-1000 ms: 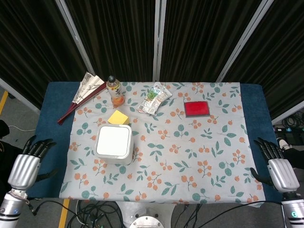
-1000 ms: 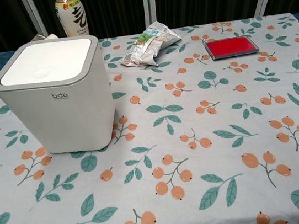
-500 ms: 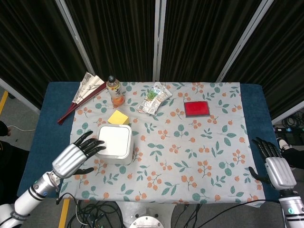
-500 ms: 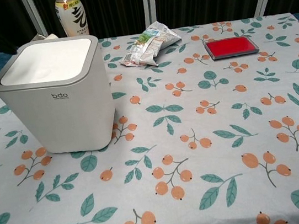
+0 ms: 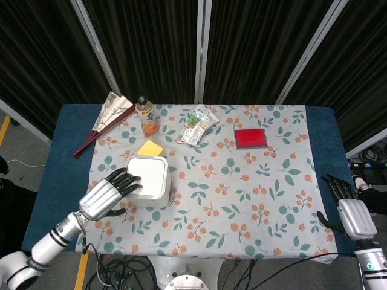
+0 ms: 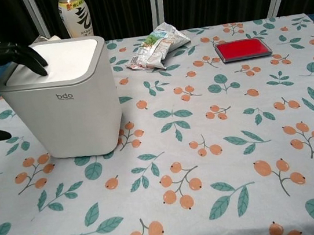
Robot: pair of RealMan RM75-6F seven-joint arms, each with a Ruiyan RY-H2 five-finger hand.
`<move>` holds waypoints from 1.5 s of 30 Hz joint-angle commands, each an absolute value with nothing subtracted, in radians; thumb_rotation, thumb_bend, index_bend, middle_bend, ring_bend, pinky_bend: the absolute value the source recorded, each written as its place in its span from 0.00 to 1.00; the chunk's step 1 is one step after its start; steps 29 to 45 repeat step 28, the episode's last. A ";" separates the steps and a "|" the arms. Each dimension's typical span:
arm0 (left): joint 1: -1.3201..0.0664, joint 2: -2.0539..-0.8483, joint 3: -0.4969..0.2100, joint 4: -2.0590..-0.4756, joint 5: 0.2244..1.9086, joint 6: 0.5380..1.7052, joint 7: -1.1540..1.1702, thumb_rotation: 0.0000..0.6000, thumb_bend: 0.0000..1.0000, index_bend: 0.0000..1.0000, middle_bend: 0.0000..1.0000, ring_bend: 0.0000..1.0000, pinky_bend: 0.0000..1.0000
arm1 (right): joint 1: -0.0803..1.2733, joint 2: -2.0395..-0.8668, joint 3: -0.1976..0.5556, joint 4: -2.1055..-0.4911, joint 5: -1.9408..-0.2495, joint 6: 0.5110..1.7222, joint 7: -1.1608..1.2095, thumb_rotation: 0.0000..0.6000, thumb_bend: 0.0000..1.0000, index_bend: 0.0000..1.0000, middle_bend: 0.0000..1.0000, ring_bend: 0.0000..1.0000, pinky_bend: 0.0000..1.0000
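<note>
We judge the left hand [image 5: 109,194], fingers close together on the white bin [image 5: 149,180] lid's left edge, should press squarely downward.

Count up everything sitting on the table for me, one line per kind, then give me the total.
White bin: 1
Drink bottle: 1
Folding fan: 1
Yellow block: 1
Snack packet: 1
Red pad: 1
Total: 6

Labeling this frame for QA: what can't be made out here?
- White bin: whether the left hand presses its rim; in the chest view the fingers hide the contact.
- Right hand: outside the chest view.
- Bottle: top cut off by the chest view edge.
- Snack bag: print too small.
</note>
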State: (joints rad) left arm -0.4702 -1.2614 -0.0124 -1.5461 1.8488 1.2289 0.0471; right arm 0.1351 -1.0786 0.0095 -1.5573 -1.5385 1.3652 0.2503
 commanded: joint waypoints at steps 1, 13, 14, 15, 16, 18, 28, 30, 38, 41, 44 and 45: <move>-0.460 -1.259 -0.020 -1.551 1.856 1.291 0.051 1.00 0.03 0.36 0.25 0.27 0.28 | 0.133 -1.077 0.010 -1.559 -1.541 1.370 0.251 1.00 0.26 0.00 0.00 0.00 0.00; -0.265 -1.193 -0.071 -1.528 1.716 1.638 0.006 1.00 0.03 0.28 0.23 0.24 0.17 | 0.114 -1.067 0.009 -1.561 -1.550 1.410 0.259 1.00 0.26 0.00 0.00 0.00 0.00; -0.246 -1.189 -0.068 -1.524 1.687 1.643 0.001 1.00 0.03 0.28 0.23 0.24 0.17 | 0.113 -1.067 0.009 -1.561 -1.551 1.411 0.260 1.00 0.26 0.00 0.00 0.00 0.00; -0.227 -1.186 -0.064 -1.520 1.658 1.643 -0.004 1.00 0.03 0.28 0.23 0.24 0.17 | 0.112 -1.067 0.008 -1.560 -1.552 1.412 0.259 1.00 0.26 0.00 0.00 0.00 0.00; -0.208 -1.183 -0.059 -1.516 1.628 1.641 -0.007 1.00 0.03 0.28 0.23 0.24 0.17 | 0.112 -1.067 0.008 -1.560 -1.554 1.414 0.259 1.00 0.26 0.00 0.00 0.00 0.00; -0.167 -1.177 -0.043 -1.512 1.558 1.622 -0.004 1.00 0.03 0.28 0.23 0.24 0.16 | 0.111 -1.066 0.007 -1.561 -1.558 1.418 0.258 1.00 0.26 0.00 0.00 0.00 0.00; -0.053 -1.208 0.008 -1.525 1.436 1.594 0.052 1.00 0.03 0.28 0.23 0.24 0.09 | 0.088 -1.059 0.010 -1.587 -1.597 1.491 0.242 1.00 0.26 0.00 0.00 0.00 0.00; -0.053 -1.208 0.008 -1.525 1.436 1.594 0.052 1.00 0.03 0.28 0.23 0.24 0.09 | 0.088 -1.059 0.010 -1.587 -1.597 1.491 0.242 1.00 0.26 0.00 0.00 0.00 0.00; -0.053 -1.208 0.008 -1.525 1.436 1.594 0.052 1.00 0.03 0.28 0.23 0.24 0.09 | 0.088 -1.059 0.010 -1.587 -1.597 1.491 0.242 1.00 0.26 0.00 0.00 0.00 0.00; -0.053 -1.208 0.008 -1.525 1.436 1.594 0.052 1.00 0.03 0.28 0.23 0.24 0.09 | 0.088 -1.059 0.010 -1.587 -1.597 1.491 0.242 1.00 0.26 0.00 0.00 0.00 0.00; -0.053 -1.208 0.008 -1.525 1.436 1.594 0.052 1.00 0.03 0.28 0.23 0.24 0.09 | 0.088 -1.059 0.010 -1.587 -1.597 1.491 0.242 1.00 0.26 0.00 0.00 0.00 0.00; -0.053 -1.208 0.008 -1.525 1.436 1.594 0.052 1.00 0.03 0.28 0.23 0.24 0.09 | 0.088 -1.059 0.010 -1.587 -1.597 1.491 0.242 1.00 0.26 0.00 0.00 0.00 0.00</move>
